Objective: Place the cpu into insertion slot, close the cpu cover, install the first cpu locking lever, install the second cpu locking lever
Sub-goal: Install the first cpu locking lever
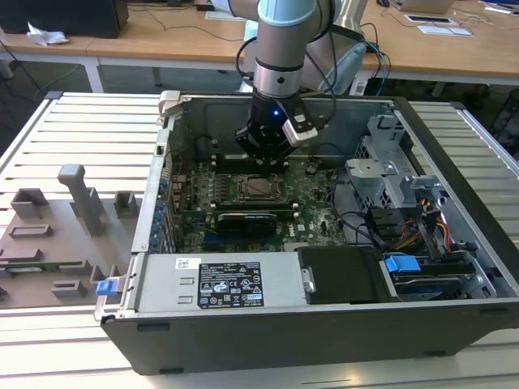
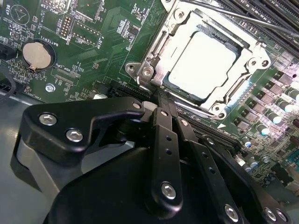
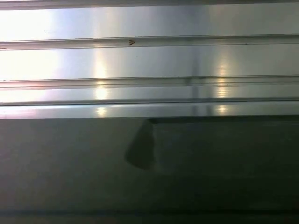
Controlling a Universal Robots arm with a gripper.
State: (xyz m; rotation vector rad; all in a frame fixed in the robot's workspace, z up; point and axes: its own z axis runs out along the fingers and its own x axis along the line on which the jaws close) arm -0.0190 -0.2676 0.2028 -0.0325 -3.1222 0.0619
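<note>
- The arm reaches down into the open computer case (image 1: 454, 243), which lies on its side on the slatted metal bench (image 1: 89, 130), so the green motherboard (image 2: 107, 42) faces up and the socket can be reached from above
- The end effector (image 2: 159, 100) hangs low over the board, just beside the socket; in the second wrist view its two black fingers (image 2: 164, 140) lie pressed together with nothing between them, the tips pointing at the near edge of the socket frame
- The cpu (image 2: 202, 64) already sits in the insertion slot (image 2: 233, 95), its pale face lying flat and square inside, so the first step looks done
- The cpu cover (image 2: 159, 56) appears folded down around the chip, its window framing the pale face; I would judge it closed, though whether it is fully seated I cannot tell
- A thin wire lever (image 2: 243, 17) runs along the far side of the socket; whether it is latched is unclear
- With the fingertips pinched at the socket's edge, the tool seems set for pushing a lever, not for gripping
- A coin battery (image 2: 36, 55) sits on the board, well apart from the socket
</note>
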